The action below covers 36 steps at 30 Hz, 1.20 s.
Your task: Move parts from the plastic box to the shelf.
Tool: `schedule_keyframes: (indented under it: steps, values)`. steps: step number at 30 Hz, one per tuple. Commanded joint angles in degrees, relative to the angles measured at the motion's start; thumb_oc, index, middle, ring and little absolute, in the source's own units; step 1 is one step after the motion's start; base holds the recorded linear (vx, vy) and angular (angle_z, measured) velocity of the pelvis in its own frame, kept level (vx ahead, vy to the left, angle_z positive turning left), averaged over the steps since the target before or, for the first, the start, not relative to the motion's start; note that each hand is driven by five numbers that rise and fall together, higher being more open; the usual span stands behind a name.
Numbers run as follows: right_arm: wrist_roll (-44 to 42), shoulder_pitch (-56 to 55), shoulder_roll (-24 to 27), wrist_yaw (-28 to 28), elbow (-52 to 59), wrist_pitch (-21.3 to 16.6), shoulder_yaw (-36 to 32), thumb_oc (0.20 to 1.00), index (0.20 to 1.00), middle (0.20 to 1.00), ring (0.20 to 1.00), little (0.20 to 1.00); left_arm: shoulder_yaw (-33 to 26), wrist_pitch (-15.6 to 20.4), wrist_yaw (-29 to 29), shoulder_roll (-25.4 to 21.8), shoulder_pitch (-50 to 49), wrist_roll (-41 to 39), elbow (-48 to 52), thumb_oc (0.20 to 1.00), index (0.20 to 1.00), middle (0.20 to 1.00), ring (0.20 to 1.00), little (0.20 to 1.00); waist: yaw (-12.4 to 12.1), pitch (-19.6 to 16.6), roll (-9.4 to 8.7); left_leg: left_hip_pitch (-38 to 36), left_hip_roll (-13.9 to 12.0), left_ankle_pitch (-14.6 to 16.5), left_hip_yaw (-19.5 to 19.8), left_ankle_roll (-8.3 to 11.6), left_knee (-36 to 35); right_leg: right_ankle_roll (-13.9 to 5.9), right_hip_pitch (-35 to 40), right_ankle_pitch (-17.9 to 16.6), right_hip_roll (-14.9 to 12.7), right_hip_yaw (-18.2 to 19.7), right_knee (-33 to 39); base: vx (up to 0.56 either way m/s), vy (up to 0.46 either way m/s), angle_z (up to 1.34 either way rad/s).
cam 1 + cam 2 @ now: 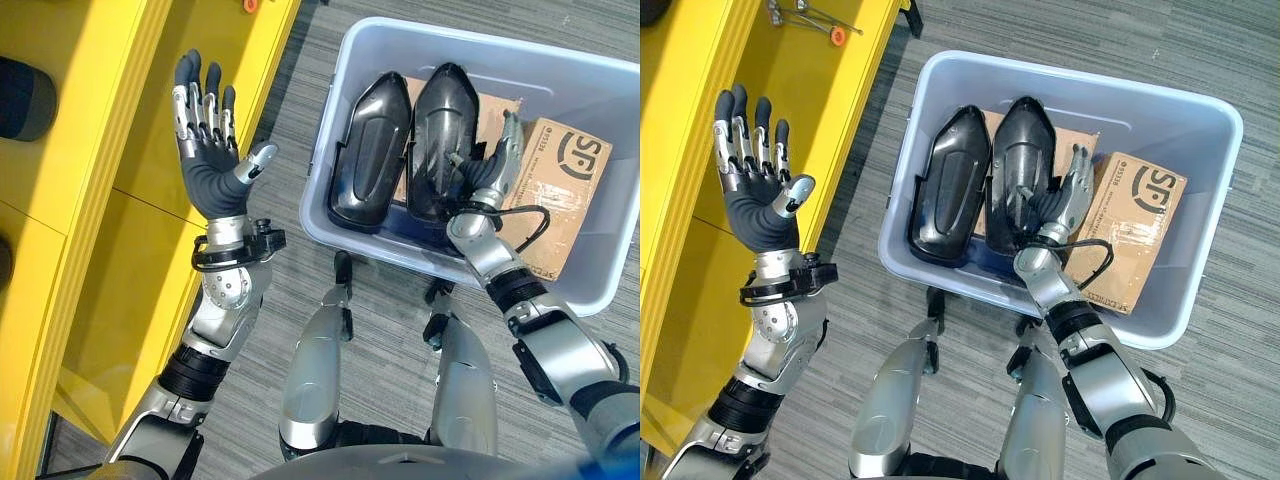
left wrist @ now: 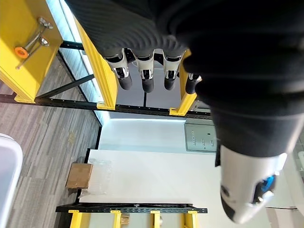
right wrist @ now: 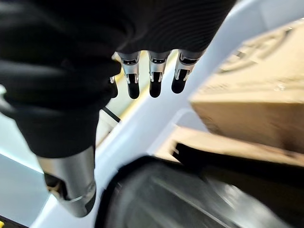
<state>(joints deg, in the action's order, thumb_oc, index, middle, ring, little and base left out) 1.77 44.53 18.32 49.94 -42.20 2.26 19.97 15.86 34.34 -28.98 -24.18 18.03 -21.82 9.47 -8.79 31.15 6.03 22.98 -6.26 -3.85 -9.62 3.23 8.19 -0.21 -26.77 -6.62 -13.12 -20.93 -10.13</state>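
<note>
Two glossy black, elongated moulded plastic shells (image 1: 955, 190) lie side by side in the pale translucent plastic box (image 1: 1200, 290) on the floor. The right hand (image 1: 1065, 200) reaches in beside them, fingers relaxed; the left hand (image 1: 755, 190) is spread, palm inward, beside the yellow shelf (image 1: 700, 80).

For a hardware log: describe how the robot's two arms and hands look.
Both arms are silver-grey metal segments with black joint bands. The left hand has a dark ribbed palm cover, silver fingers with dark tips and a silver thumb, and a black ring at the wrist. The right hand shows the same silver fingers, with a black cable looping by its wrist.
</note>
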Motion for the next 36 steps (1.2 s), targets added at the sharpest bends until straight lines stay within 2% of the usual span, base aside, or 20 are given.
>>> schedule_keyframes:
  steps: [1, 10, 17, 20, 25, 26, 27, 28, 29, 30, 32, 36]
  values:
    - [-6.6, 1.5, 0.4, -3.5, -0.3, -1.1, 1.2, 1.0, 1.0, 1.0, 1.0, 1.0, -0.2, 3.9, 1.8, 0.5, -0.6, 0.1, 3.3, 1.0, 1.0, 1.0, 1.0, 1.0, -0.7, -1.4, 1.6, 2.2, 3.4, -2.2, 0.2, -1.05, -3.2, -3.89, 0.3, 7.3, 1.0, 1.7, -7.8, 0.0, 0.0, 0.0]
    - [-12.1, 3.0, -0.6, -7.1, -6.8, -1.8, 0.2, 1.0, 1.0, 1.0, 1.0, 1.0, 0.1, 2.6, 3.1, 0.9, 0.4, -0.4, 2.7, 1.0, 1.0, 1.0, 1.0, 1.0, -1.4, -1.4, 1.79, 3.3, 3.4, -2.5, 0.5, -1.0, -2.9, -3.81, -0.8, 7.3, 0.7, 1.1, -8.8, 0.0, 0.0, 0.0]
    - [-16.1, 4.3, -0.7, -7.2, -9.8, -2.1, -1.6, 1.0, 1.0, 1.0, 1.0, 1.0, 1.0, 1.3, 2.9, 1.1, 1.0, -0.5, 2.8, 1.0, 1.0, 1.0, 1.0, 1.0, -1.5, -1.4, 2.21, 5.1, 3.6, -2.5, 0.8, -0.99, -2.0, -3.69, -2.6, 7.4, 0.5, 1.2, -10.0, 0.0, -0.002, -0.01]
    - [-17.2, 4.6, -0.9, -7.7, -10.5, -0.8, -1.5, 1.0, 1.0, 1.0, 1.0, 1.0, 1.2, 0.9, 2.6, 1.2, 1.2, -0.5, 2.7, 1.0, 1.0, 1.0, 1.0, 1.0, -1.5, -1.4, 2.41, 5.9, 3.6, -2.5, 0.8, -0.94, -1.5, -3.65, -3.5, 7.5, 0.4, 1.4, -10.5, 0.0, 0.003, -0.01]
    - [-18.4, 4.7, -0.8, -10.6, -13.2, 4.0, -0.4, 1.0, 1.0, 1.0, 1.0, 1.0, 1.6, 1.3, 3.1, 1.3, 1.5, -1.0, 2.1, 1.0, 1.0, 1.0, 1.0, 1.0, -1.5, -1.4, 2.62, 7.5, 3.6, -2.5, 0.8, -0.83, -0.6, -3.46, -4.9, 7.6, 0.3, 1.6, -11.4, 0.0, 0.001, -0.01]
    - [-17.8, 4.7, -0.7, -10.9, -14.1, 4.7, -0.2, 1.0, 1.0, 1.0, 1.0, 1.0, 1.6, 1.3, 3.3, 1.3, 1.6, -1.3, 2.0, 1.0, 1.0, 1.0, 1.0, 1.0, -1.5, -1.4, 2.71, 7.7, 3.6, -2.5, 0.7, -0.84, -0.4, -3.45, -5.2, 7.6, 0.2, 1.6, -11.6, 0.08, -0.011, 0.0]
    - [-17.3, 4.5, -0.7, -11.5, -14.9, 5.3, 0.0, 1.0, 1.0, 1.0, 1.0, 1.0, 1.8, 1.3, 3.4, 1.4, 1.3, -1.5, 1.7, 1.0, 1.0, 1.0, 1.0, 1.0, -1.5, -1.4, 2.59, 6.6, 3.8, -1.2, 1.1, -0.32, -0.2, -4.15, -4.3, 8.9, 0.0, 2.3, -12.2, 0.08, -0.007, -0.01]
    - [-17.0, 4.7, -0.6, -11.9, -15.4, 5.5, 0.2, 1.0, 1.0, 1.0, 1.0, 1.0, 1.8, 1.3, 3.5, 1.4, 1.4, -1.7, 1.7, 1.0, 1.0, 1.0, 1.0, 1.0, -1.5, -1.4, 2.65, 6.8, 3.8, -1.3, 1.1, -0.31, -0.2, -4.15, -4.5, 9.0, -0.1, 2.3, -12.4, 0.0, 0.0, 0.0]
    - [-16.1, 5.4, -0.4, -11.8, -16.0, 5.9, 0.6, 1.0, 1.0, 1.0, 1.0, 1.0, 1.7, 1.3, 3.6, 1.3, 1.8, -2.1, 1.7, 1.0, 1.0, 1.0, 1.0, 1.0, -1.6, -1.4, 2.91, 8.2, 3.5, -2.6, 0.7, -0.82, -0.2, -3.45, -5.8, 7.6, 0.0, 1.6, -12.2, 0.0, 0.0, 0.0]
    - [-15.3, 5.1, -0.4, -11.8, -16.4, 6.2, 0.9, 1.0, 1.0, 1.0, 1.0, 1.0, 2.0, 1.2, 3.6, 1.3, 1.5, -2.1, 1.7, 1.0, 1.0, 1.0, 1.0, 1.0, -1.6, -1.4, 2.79, 7.1, 3.7, -1.4, 1.1, -0.33, -0.1, -4.16, -4.9, 8.9, -0.2, 2.3, -12.6, 0.0, 0.0, 0.0]
    - [-10.7, 6.2, 0.4, -11.2, -18.0, 7.4, 2.0, 1.0, 1.0, 1.0, 1.0, 1.0, 2.4, 0.7, 3.7, 1.1, 1.4, -3.1, 1.8, 1.0, 1.0, 1.0, 1.0, 1.0, -1.9, -1.4, 3.12, 8.2, 3.9, -1.5, 1.3, -0.34, 0.4, -4.28, -5.9, 9.0, -0.5, 2.3, -13.5, 0.05, 0.01, 0.03]
    - [-7.7, 8.0, 1.3, -10.5, -19.2, 10.5, 3.0, 1.0, 1.0, 1.0, 1.0, 1.0, 2.7, 0.9, 4.0, 1.0, 1.5, -3.7, 1.5, 1.0, 1.0, 1.0, 1.0, 1.0, -2.4, -1.4, 3.39, 9.3, 4.1, -1.6, 1.6, -0.32, 0.8, -4.32, -6.8, 9.0, -0.8, 2.2, -13.9, 0.0, 0.0, 0.0]
